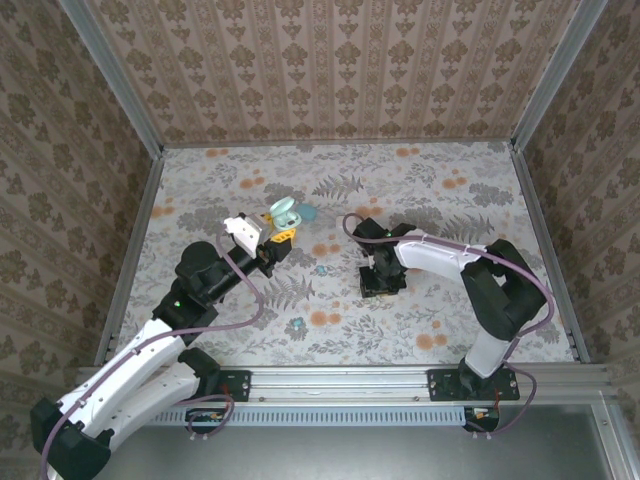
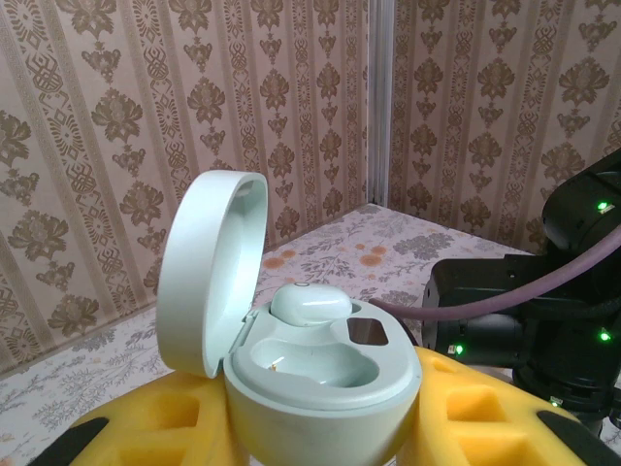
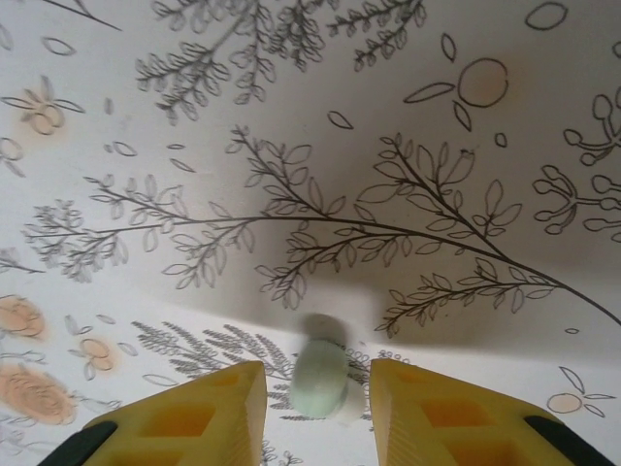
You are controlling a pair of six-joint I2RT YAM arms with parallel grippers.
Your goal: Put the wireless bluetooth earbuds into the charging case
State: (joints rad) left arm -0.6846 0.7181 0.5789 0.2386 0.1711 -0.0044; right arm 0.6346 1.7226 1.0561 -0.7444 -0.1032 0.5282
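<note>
Open mint charging case [image 2: 320,388] between yellow fingers [image 2: 165,417] — lid upright, one earbud [image 2: 310,304] seated inside

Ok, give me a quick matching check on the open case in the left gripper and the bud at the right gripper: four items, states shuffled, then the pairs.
Items
1. charging case lid
2. whitish earbud
3. near slot
4. pale green earbud

States
A. empty
B. between the fingers of the right gripper
C. swung up, open
D. docked in the case

Pairs: 1-C, 2-D, 3-A, 4-B
</note>
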